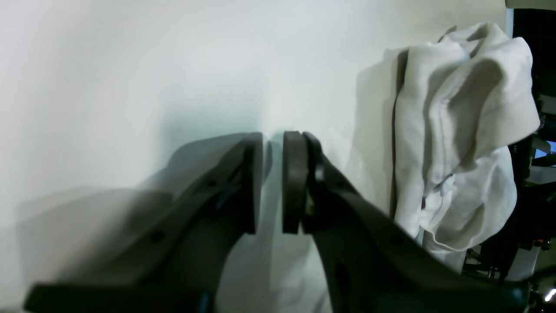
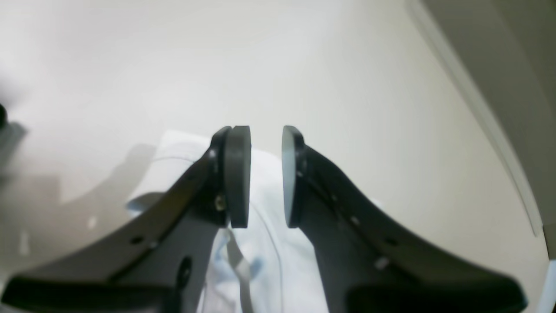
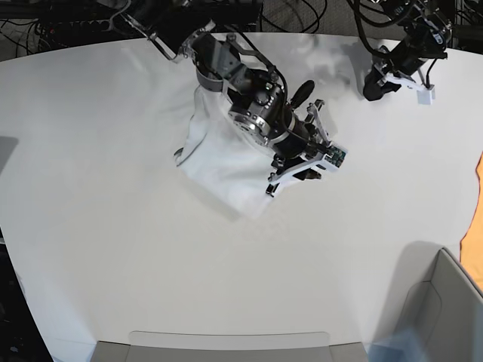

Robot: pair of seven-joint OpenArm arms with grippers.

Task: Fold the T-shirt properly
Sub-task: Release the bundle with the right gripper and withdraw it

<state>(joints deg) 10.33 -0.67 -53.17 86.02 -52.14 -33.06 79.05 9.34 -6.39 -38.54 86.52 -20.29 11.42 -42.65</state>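
Observation:
The white T-shirt lies rumpled on the white table, roughly a folded strip running from the table's back toward its middle. My right gripper hovers well above the shirt's right-hand edge. In the right wrist view the right gripper is open by a narrow gap and empty, with white fabric under it. My left gripper is at the back right, away from the shirt. In the left wrist view the left gripper is open by a narrow gap and empty, over bare table, with the bunched shirt off to the right.
An orange cloth shows at the right edge. A grey bin stands at the front right and a flat grey tray at the front edge. Cables run along the back. The table's edge is well away from the right gripper.

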